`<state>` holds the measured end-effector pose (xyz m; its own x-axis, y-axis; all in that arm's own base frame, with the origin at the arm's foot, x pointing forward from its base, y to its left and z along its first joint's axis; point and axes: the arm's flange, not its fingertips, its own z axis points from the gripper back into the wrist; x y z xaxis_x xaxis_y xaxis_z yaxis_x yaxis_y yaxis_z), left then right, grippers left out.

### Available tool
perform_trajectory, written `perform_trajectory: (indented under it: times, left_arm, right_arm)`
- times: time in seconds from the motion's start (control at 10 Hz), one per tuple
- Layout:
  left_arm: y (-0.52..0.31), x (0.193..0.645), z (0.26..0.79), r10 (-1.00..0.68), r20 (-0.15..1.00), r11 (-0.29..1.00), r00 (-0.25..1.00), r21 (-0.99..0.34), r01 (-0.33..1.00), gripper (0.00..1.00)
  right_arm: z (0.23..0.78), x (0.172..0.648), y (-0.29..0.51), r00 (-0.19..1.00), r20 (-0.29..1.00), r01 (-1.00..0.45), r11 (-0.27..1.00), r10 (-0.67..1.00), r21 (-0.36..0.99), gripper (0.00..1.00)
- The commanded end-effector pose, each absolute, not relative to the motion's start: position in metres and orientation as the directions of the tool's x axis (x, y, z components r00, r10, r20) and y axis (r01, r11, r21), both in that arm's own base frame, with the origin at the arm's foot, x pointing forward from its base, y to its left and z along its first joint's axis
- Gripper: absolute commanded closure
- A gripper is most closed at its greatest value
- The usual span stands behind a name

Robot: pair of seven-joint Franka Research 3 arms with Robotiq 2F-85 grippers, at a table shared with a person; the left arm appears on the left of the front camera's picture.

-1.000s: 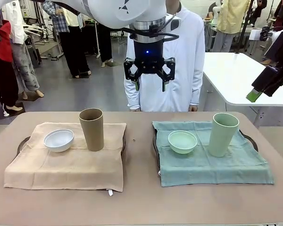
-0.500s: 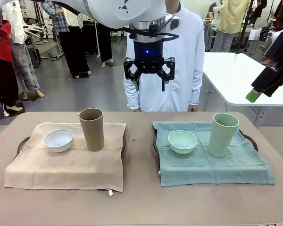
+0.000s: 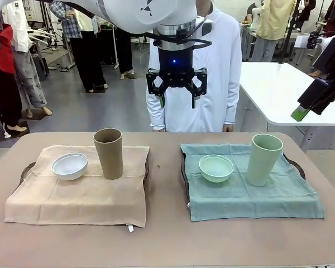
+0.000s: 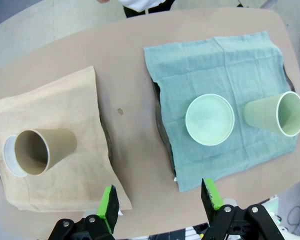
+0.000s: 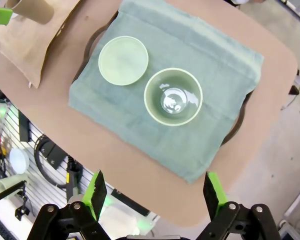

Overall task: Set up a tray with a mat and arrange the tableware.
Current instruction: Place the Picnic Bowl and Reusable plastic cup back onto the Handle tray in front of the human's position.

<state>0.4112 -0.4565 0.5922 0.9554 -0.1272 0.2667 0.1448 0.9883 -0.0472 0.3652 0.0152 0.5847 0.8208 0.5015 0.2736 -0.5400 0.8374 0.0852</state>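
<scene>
Front view: left gripper [image 3: 177,95] hangs empty at upper centre, jaws apart, high above the gap between brown cup [image 3: 108,152] and mint green bowl [image 3: 216,168]; both cups stand upright, long axes vertical.

Left wrist view: mint green cup [image 4: 276,113] sits right, its mouth facing the lens.

Right wrist view: right gripper [image 5: 155,194] — jaws apart, empty — hovers off to one side of that cup.
</scene>
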Motion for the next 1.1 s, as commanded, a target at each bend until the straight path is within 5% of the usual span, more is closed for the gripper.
perform_trajectory:
  times: [0.0,0.7,1.0]
  left_arm:
    - [-0.455,0.413,0.593,-0.133,0.278,0.987,0.951,-0.048,0.152,0.13]
    - [-0.3,0.433,0.601,-0.147,0.123,0.972,0.982,-0.166,0.166,0.13]
    - [-0.199,0.419,0.616,-0.129,0.135,0.937,0.982,-0.306,0.166,0.13]
  right_arm:
    - [0.582,0.367,0.013,0.811,0.271,-0.551,0.833,0.519,0.055,0.0]
    - [0.563,0.381,-0.019,0.905,0.187,-0.413,0.895,0.382,0.168,0.0]
    - [0.575,0.387,-0.061,0.941,0.179,-0.333,0.87,0.285,0.363,0.0]
